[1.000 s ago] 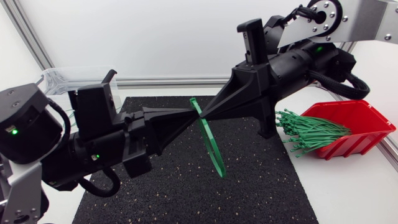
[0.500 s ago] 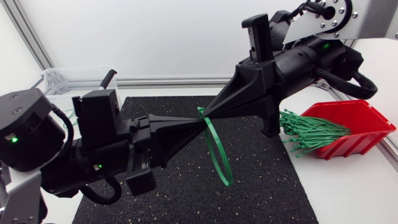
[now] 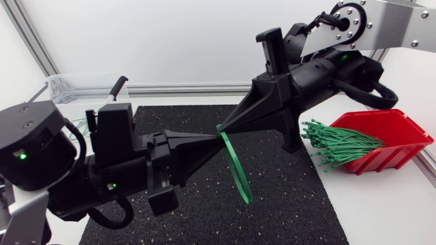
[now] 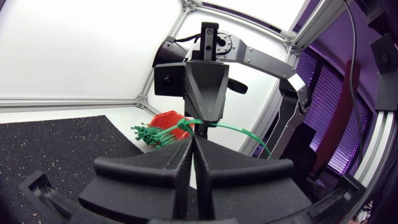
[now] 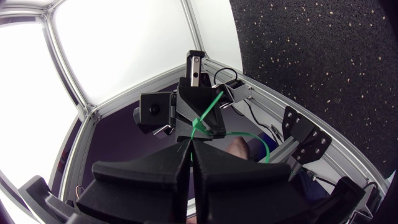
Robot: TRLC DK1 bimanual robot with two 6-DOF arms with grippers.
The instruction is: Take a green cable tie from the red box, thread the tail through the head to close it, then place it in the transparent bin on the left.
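Note:
Above the middle of the black mat, my left gripper (image 3: 216,138) and right gripper (image 3: 223,129) meet tip to tip. Both are shut on one green cable tie (image 3: 238,173), whose loop hangs down from the fingertips toward the mat. In the left wrist view my gripper (image 4: 194,137) pinches the green cable tie (image 4: 239,130), with the right gripper (image 4: 205,93) facing it. From the right wrist view the gripper (image 5: 191,140) holds the green cable tie (image 5: 209,114) just ahead of its tips. The red box (image 3: 395,139) lies at the right with a bundle of green ties (image 3: 337,143). The transparent bin (image 3: 71,88) stands at the back left.
The black mat (image 3: 286,204) covers the table's middle. White table surface (image 3: 381,211) borders it on the right, near the red box. The left arm's bulky body (image 3: 41,156) partly hides the bin.
Both grippers, still joined on the tie, have stayed almost in place. The tail end that stuck up above the fingertips still shows a little, and the loop has swung a little.

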